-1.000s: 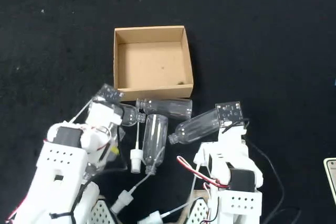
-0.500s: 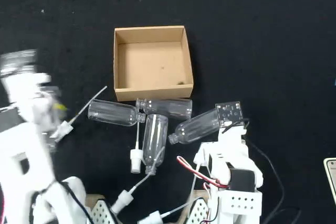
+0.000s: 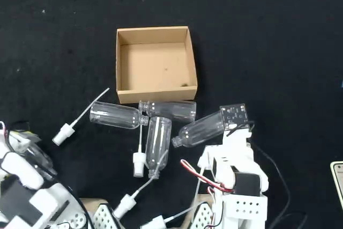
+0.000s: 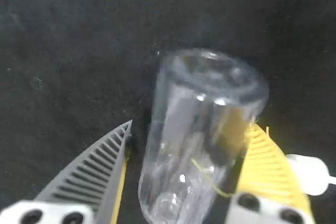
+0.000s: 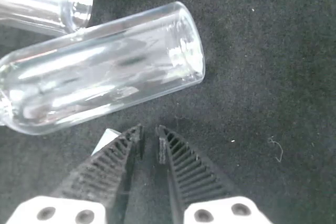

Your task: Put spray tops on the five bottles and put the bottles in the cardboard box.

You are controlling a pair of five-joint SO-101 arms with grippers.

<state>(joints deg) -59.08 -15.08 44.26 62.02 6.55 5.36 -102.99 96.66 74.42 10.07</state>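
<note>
My left gripper point(image 4: 191, 129) is opening to let go of a clear bottle point(image 4: 202, 129) between its grey and yellow fingers. In the high view that arm point(image 3: 24, 170) sits at the table's near left corner. Three open bottles point(image 3: 115, 115) point(image 3: 169, 110) point(image 3: 158, 143) lie just in front of the cardboard box point(image 3: 155, 29), which has nothing inside. A fourth bottle point(image 5: 105, 85) lies close ahead of my right gripper point(image 5: 149, 129), which is shut on nothing. Loose spray tops point(image 3: 64, 132) point(image 3: 139, 163) point(image 3: 126, 205) lie on the black cloth.
Another spray top point(image 3: 155, 222) lies at the near edge between the two arm bases. A white spray top point(image 4: 310, 174) lies beside the yellow finger. Black cloth point(image 3: 278, 52) stretches to the right of the box and behind it.
The left arm swung away from the bottle pile to the left, then back to the near left corner, carrying one bottle. The right arm has not moved.
</note>
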